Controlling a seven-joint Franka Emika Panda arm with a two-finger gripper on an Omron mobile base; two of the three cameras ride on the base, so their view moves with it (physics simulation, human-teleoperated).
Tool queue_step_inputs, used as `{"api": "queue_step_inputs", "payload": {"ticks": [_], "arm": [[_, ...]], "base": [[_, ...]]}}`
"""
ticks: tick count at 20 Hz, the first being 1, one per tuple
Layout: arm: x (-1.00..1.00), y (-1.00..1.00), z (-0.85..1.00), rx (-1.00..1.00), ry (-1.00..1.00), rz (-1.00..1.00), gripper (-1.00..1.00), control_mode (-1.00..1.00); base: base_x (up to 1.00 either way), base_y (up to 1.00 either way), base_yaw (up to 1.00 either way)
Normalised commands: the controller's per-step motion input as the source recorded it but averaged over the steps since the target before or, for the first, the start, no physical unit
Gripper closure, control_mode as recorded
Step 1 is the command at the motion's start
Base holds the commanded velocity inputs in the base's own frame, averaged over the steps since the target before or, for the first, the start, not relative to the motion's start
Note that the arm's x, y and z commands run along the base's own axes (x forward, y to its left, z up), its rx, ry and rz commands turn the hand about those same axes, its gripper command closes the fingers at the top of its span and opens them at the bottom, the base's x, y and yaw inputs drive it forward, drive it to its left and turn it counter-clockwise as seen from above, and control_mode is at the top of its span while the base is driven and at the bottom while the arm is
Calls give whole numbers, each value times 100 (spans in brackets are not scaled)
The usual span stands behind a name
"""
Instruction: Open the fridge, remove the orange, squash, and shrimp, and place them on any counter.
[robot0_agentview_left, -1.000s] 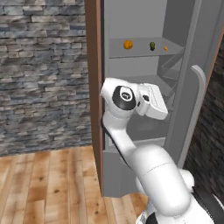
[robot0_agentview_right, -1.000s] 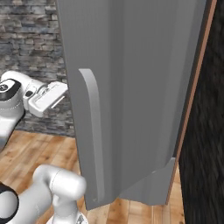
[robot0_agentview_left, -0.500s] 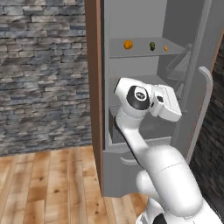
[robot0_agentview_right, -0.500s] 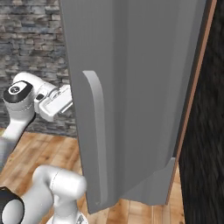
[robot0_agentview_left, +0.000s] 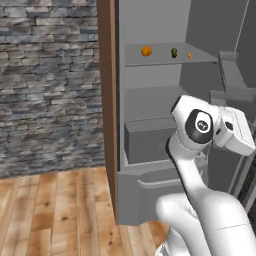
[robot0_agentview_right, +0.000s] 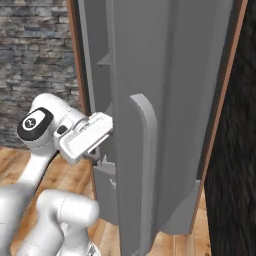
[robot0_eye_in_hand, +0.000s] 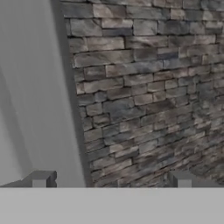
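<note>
The fridge (robot0_agentview_left: 165, 125) door (robot0_agentview_right: 165, 125) is swinging wider as the arm is pushing in. The gripper (robot0_eye_in_hand: 111, 179) is released, grasping nothing; the orange (robot0_agentview_left: 146, 51) is becoming reachable.

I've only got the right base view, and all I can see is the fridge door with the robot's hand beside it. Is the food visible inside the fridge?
Observer: Yes. In the left base view, the orange, squash and shrimp sit in a row on the upper shelf. The orange is leftmost.
Operator: Is the hand holding anything?
Observer: No. The hand view shows the fingers spread wide with nothing between them.
Operator: What is the hand pointing at?
Observer: Mostly the stone wall. A grey fridge panel is along the left of that view.
</note>
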Motion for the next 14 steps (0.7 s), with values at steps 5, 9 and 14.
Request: {"api": "queue_step_inputs", "payload": {"ticks": [5,9,14], "arm": [[-99,-22,2,-3,-23,15,-100,-100],[-30,-61,0,0,-16,19,-100,-100],[34,-11,-11,0,-1,31,-100,-100]], "base": [[0,0,0],[0,0,0],[0,0,0]]}}
